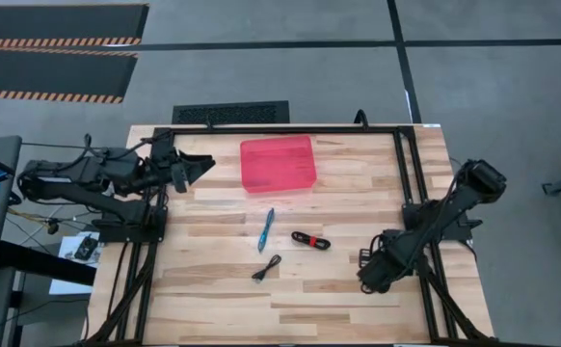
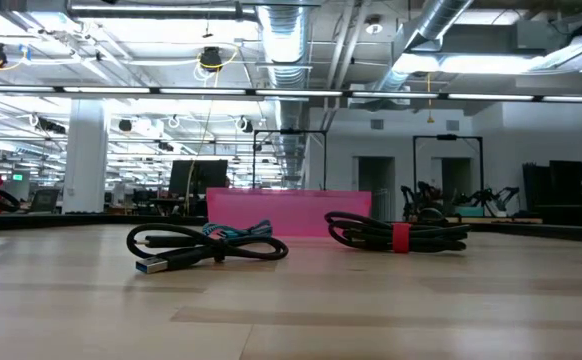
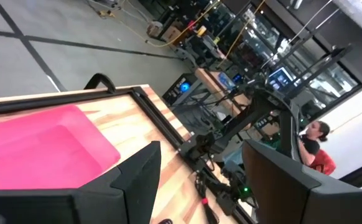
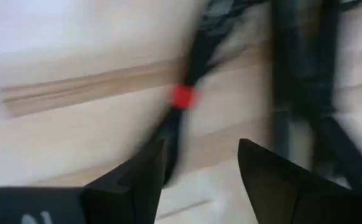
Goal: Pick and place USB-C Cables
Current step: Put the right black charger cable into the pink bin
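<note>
Four cable bundles lie flat on the wooden table. They are the light blue cable (image 1: 266,229) (image 2: 237,231), two red-and-black cables (image 1: 310,240) (image 2: 396,236) and a black cable (image 1: 266,268) (image 2: 206,248). The red tray (image 1: 278,163) (image 2: 286,212) (image 3: 38,146) sits farther back. My left gripper (image 1: 203,166) (image 3: 199,155) hovers open at the tray's left side. My right gripper (image 1: 369,280) (image 4: 199,152) is open, low over the table's near right. A blurred black bundle with a red spot (image 4: 182,96) lies just beyond its fingers. It is one of the red-and-black cables.
A black metal frame (image 1: 408,164) runs along the table's edges, and its rails (image 4: 299,74) pass close by my right gripper. Bare wood lies between the cables and the near edge. Beyond the table, a person (image 3: 315,146) sits among workstations.
</note>
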Motion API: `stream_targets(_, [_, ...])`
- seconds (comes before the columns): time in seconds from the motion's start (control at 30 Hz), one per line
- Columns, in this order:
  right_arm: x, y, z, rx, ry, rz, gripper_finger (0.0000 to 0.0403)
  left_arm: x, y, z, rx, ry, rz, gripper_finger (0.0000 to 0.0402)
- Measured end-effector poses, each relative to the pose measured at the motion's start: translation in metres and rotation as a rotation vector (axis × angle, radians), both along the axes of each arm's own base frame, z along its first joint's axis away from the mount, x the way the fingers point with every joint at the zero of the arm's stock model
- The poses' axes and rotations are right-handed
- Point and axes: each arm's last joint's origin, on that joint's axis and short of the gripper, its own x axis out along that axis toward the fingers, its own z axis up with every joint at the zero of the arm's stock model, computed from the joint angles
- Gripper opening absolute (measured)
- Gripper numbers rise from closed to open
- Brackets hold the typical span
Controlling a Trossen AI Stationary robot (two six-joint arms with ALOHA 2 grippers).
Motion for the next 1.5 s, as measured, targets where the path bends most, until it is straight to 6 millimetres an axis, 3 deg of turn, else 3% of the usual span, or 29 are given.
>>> stream_targets(0.13, [-0.011,-0.014,-0.017,-0.001,0.008,-0.026,0.0226,0.005,-0.001,-0.002,-0.001,0.018,-0.024,0.0214])
stream_targets(0.37, [-0.023,-0.03,-0.022,0.087,-0.107,-0.061,0.0226,0.009,-0.002,-0.004,-0.002,0.037,-0.042,0.0214])
stream_targets(0.47, [-0.027,-0.034,-0.029,0.067,-0.069,-0.07,0.0226,0.008,-0.002,-0.004,-0.003,0.035,-0.041,0.0214])
stream_targets(0.77, [-0.027,-0.026,-0.063,0.142,-0.08,-0.053,0.0226,0.008,-0.001,-0.005,0.004,0.046,-0.005,0.0214])
stream_targets(0.97, [-0.027,-0.025,-0.07,0.134,-0.053,-0.05,0.0221,0.007,0.0,-0.005,0.018,0.046,0.051,0.0214])
stream_targets(1.1, [-0.025,-0.028,-0.071,0.121,-0.068,-0.053,0.0188,0.007,0.001,-0.005,0.024,0.047,0.076,0.0214])
stream_targets(1.37, [-0.022,-0.033,-0.071,0.101,-0.079,-0.053,0.0066,0.007,0.001,-0.005,0.025,0.05,0.081,0.0214])
stream_targets(1.5, [-0.022,-0.033,-0.071,0.092,-0.084,-0.04,0.0038,0.007,0.001,-0.005,0.03,0.053,0.081,0.0214])
